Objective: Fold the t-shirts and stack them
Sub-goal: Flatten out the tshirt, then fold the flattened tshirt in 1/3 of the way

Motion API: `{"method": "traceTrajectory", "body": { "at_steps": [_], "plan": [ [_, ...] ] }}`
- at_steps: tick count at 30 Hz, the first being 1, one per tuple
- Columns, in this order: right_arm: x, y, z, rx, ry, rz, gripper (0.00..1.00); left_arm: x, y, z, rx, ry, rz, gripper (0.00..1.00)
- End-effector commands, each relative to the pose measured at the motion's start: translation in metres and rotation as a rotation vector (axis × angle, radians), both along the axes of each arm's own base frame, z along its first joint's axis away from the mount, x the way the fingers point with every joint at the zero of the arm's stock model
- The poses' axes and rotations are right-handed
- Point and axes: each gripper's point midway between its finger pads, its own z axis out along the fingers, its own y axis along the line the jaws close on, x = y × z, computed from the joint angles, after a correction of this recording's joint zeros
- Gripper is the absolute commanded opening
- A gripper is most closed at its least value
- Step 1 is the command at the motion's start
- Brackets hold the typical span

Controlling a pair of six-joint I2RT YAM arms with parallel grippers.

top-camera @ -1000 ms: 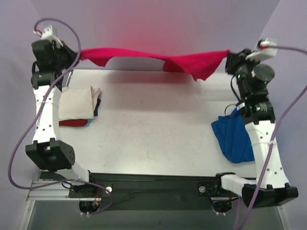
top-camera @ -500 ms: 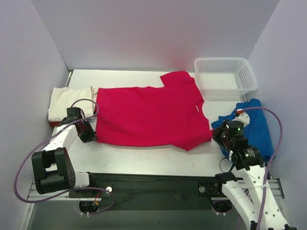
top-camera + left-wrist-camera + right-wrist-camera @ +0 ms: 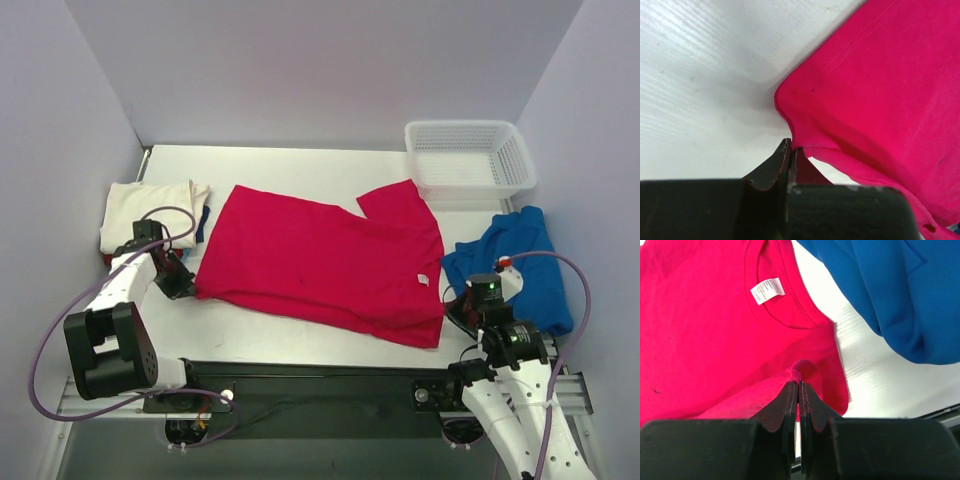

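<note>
The crimson red t-shirt (image 3: 325, 262) lies spread flat across the middle of the table, collar and white label toward the right. My left gripper (image 3: 182, 285) is shut on its near-left hem corner (image 3: 795, 145), low at the table. My right gripper (image 3: 452, 308) is shut on a pinch of its near-right edge by the collar (image 3: 799, 374). The royal blue t-shirt (image 3: 520, 262) lies crumpled at the right, also in the right wrist view (image 3: 890, 295). The cream t-shirt (image 3: 145, 212) lies folded on a small stack at the left.
A white lattice basket (image 3: 470, 160) stands at the back right, just beyond the red shirt's sleeve. Purple walls close in the back and sides. The table's near edge and black rail (image 3: 320, 375) run just below the shirt.
A second ago both grippers held the red shirt stretched high at the back. They came down and toward the near edge, laying it flat; since half a second ago it slid nearer and skewed.
</note>
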Motion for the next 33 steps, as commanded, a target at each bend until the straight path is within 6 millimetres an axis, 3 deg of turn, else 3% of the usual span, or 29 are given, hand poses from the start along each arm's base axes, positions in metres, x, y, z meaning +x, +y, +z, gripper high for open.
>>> {"method": "traceTrajectory", "body": {
  "at_steps": [1,8,18,24,29,33],
  "plan": [
    [-0.011,-0.010,-0.010,-0.021,0.038,-0.062,0.00,-0.004,0.003,0.009,-0.007,0.019,0.039,0.00],
    [-0.010,-0.016,-0.009,-0.052,0.057,-0.088,0.00,-0.010,0.005,0.013,-0.050,0.038,0.072,0.00],
    [0.009,-0.024,-0.001,-0.093,0.013,-0.134,0.00,0.040,0.007,0.024,-0.077,-0.097,0.027,0.00],
    [0.014,-0.046,0.014,-0.170,-0.063,-0.243,0.00,0.072,0.008,0.035,-0.096,-0.167,0.018,0.00],
    [0.017,-0.059,0.022,-0.230,-0.092,-0.297,0.00,0.091,0.004,0.034,-0.118,-0.187,0.003,0.00],
    [0.021,-0.058,0.020,-0.226,-0.100,-0.304,0.00,0.101,0.004,0.028,-0.113,-0.161,0.001,0.00]
  ]
}}
